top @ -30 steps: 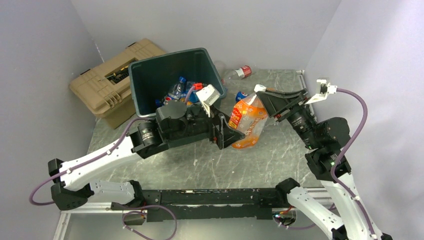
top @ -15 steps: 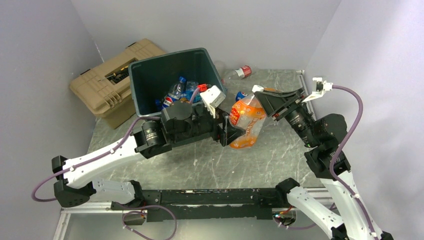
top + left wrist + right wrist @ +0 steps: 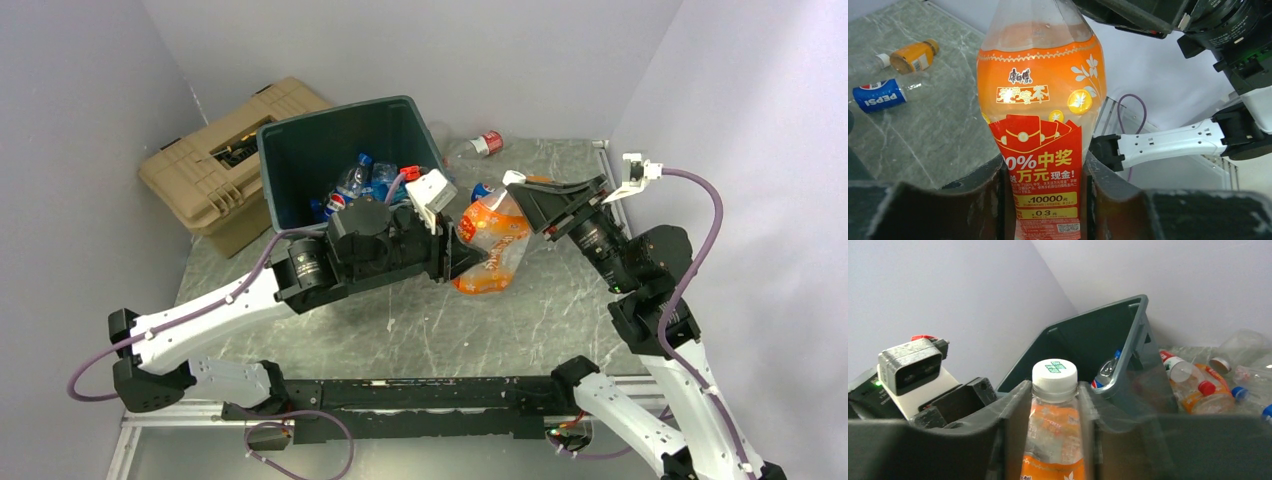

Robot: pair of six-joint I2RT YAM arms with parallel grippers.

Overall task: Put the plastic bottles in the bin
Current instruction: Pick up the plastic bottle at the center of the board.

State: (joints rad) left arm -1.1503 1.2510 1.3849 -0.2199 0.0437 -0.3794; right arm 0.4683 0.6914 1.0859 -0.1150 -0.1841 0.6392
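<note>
Gripping the orange tea bottle (image 3: 505, 232) at the neck with the right claw (image 3: 1054, 405), at the label with the left claw (image 3: 1043, 180). Holding it aloft just beside the bin (image 3: 310, 160): likely a handover leftward for the drop.

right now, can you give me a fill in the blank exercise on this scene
The big bottle has a cap coloured ___. The left fingers and right fingers both clamp that same ___. The blue-labelled bottle lying on the table reads ___. The bin is dark ___.
Missing: white; bottle; Pepsi; green.
</note>
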